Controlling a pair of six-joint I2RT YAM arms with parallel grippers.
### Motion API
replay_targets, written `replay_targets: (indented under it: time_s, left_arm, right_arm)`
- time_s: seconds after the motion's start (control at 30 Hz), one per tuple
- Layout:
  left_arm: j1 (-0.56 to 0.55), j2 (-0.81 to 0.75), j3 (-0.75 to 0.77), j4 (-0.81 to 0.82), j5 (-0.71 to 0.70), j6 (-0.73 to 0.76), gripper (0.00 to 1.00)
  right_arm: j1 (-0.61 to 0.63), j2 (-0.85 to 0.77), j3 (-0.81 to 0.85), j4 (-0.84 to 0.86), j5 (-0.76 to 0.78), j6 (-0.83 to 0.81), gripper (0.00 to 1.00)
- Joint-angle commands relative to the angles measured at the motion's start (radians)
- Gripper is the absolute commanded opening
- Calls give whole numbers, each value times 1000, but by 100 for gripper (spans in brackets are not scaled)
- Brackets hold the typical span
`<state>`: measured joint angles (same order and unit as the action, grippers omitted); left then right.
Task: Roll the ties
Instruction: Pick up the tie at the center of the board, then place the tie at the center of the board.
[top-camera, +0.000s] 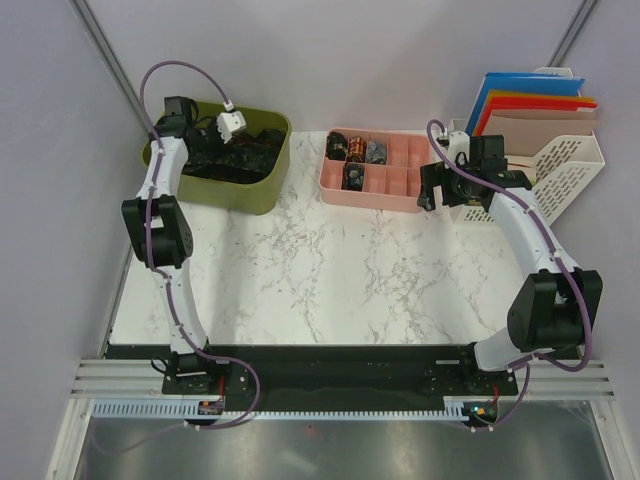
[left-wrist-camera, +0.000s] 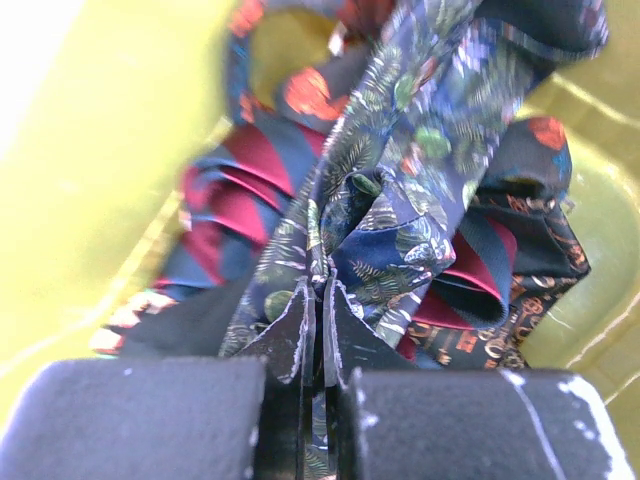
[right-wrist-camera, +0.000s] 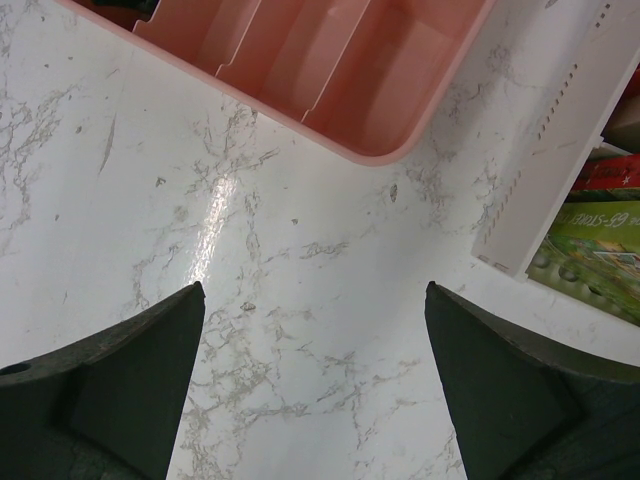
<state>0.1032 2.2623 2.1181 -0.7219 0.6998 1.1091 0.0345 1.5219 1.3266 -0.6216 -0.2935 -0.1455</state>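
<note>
The marble table lies mostly bare between the arms, so no tie is laid out for rolling yet. At its far left a green bin holds a heap of loose ties. The left pincer is down inside the bin, its jaws pressed together on a fold of a dark leaf-patterned tie atop the pile. At far centre, a pink tray carries a few rolled ties in its left compartments, and the others look empty. The task seems begun, with much left. The right pincer hangs with jaws wide apart over bare table just near of the tray's corner, holding nothing. How many ties the bin holds is hard to tell: the arm covers part of it, and the wrist view is blurred and cropped.
</note>
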Motion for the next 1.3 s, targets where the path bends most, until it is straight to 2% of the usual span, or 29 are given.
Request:
replay_targets:
  time_s: [0.0, 0.57, 0.8, 0.93, 1.1, 1.27]
  left_arm:
    - [7, -93, 69, 10, 73, -25, 2]
    - [4, -282, 134, 99, 99, -175, 2]
    - [-33, -447, 143, 128, 119, -264, 2]
    - [-91, -570, 105, 124, 119, -308, 2]
    - [-216, -771, -72, 105, 96, -339, 2]
    - [-433, -944, -268, 50, 17, -408, 2]
  right_arm:
    - [-2, -8, 25, 8, 2, 3, 98]
    - [-2, -43, 42, 14, -3, 29, 98]
    - [-2, -94, 46, 13, -1, 47, 98]
    - [-5, -138, 46, 10, -7, 63, 98]
    - [-13, -224, 22, -9, -26, 52, 98]
    - [-31, -289, 5, -61, -39, 23, 98]
